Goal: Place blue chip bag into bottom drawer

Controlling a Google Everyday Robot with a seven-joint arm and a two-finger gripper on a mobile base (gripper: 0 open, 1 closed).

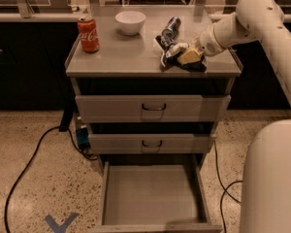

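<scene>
The blue chip bag (164, 51), crumpled dark blue foil with white patches, lies on the right half of the cabinet top (121, 57). My gripper (184, 54) is down at the bag's right end, touching it at table height, with the white arm reaching in from the upper right. Part of the bag is hidden under the gripper. The bottom drawer (153, 195) is pulled fully out below, a wide shallow grey tray with a bare floor.
A dark blue drink can (171, 27) lies just behind the bag. A white bowl (130, 22) and a red cola can (88, 34) stand on the left of the top. The two upper drawers (153, 108) are closed. Cables run across the floor (24, 169).
</scene>
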